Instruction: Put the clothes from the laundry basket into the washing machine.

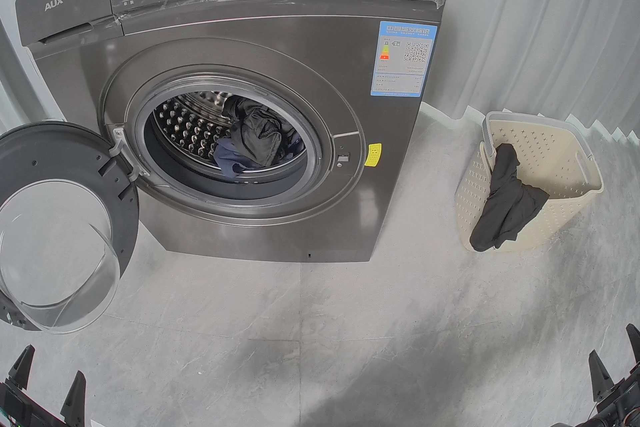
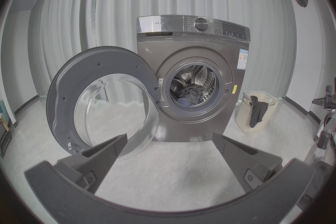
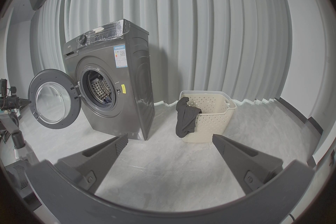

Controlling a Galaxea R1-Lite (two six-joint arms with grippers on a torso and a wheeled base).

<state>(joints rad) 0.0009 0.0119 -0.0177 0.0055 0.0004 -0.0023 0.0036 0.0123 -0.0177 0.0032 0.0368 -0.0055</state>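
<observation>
Head view shows a dark garment (image 1: pixel 508 201) draped over the rim of the basket (image 1: pixel 553 148) on its washer (image 1: pixel 267 35) side, long axis hanging down the outer wall toward the floor. The right jaws are nearer, spread apart and empty, with the garment well ahead and a little leftward. The left jaws, also apart, face the open door (image 1: pixel 60 228).
</observation>
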